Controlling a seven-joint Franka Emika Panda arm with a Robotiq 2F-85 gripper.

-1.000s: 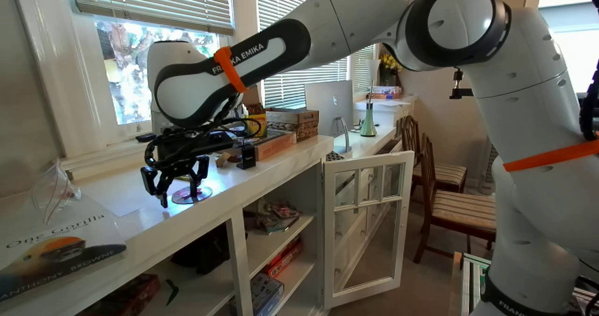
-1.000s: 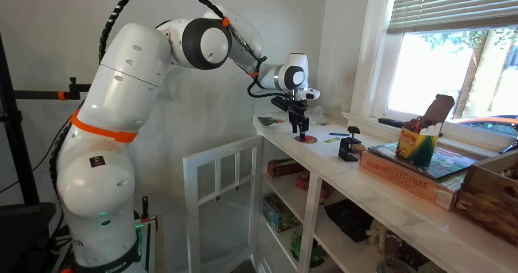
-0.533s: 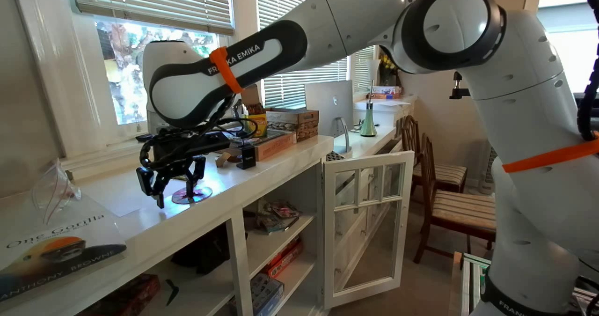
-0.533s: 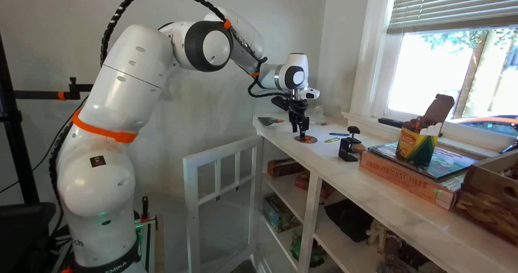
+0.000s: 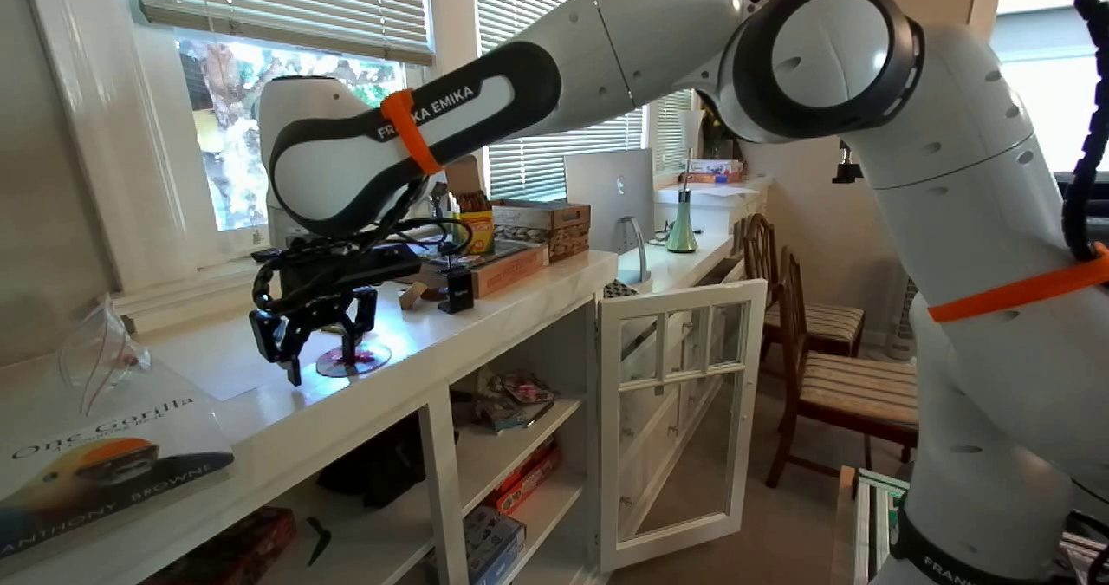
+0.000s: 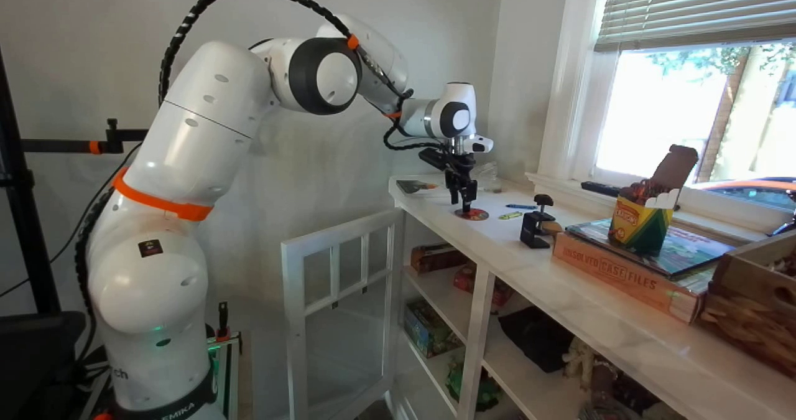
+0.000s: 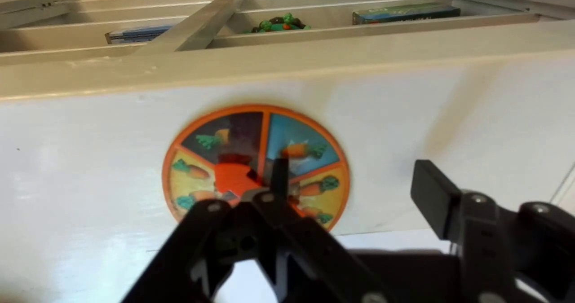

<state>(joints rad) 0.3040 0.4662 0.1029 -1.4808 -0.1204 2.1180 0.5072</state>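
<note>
A round flat disc (image 7: 310, 119) with an orange rim and carrot pictures in coloured sectors lies on the white counter (image 7: 90, 128), close to its front edge; it shows in both exterior views too (image 5: 377, 357). My gripper (image 7: 352, 173) points down with its jaws well apart and nothing between them. One fingertip (image 7: 280, 173) stands over the middle of the disc and seems to touch it. Beyond the rim, the other finger (image 7: 435, 199) is over bare counter. The near finger hides the disc's lower part in the wrist view.
A book (image 5: 113, 464) and a clear plastic bag (image 5: 104, 360) lie to one side. Blue (image 6: 521, 206) and yellow (image 6: 510, 216) crayons, a black clamp (image 6: 535, 227), an orange game box (image 6: 622, 277) with a crayon box (image 6: 640, 224), and a crate (image 6: 752, 308) stand along the counter. A cabinet door (image 5: 684, 412) hangs open.
The gripper has shifted slightly sideways along the counter, and the arm's elbow has sunk a little. In the last half second the disc has slid very slightly the same way. The jaws look unchanged.
</note>
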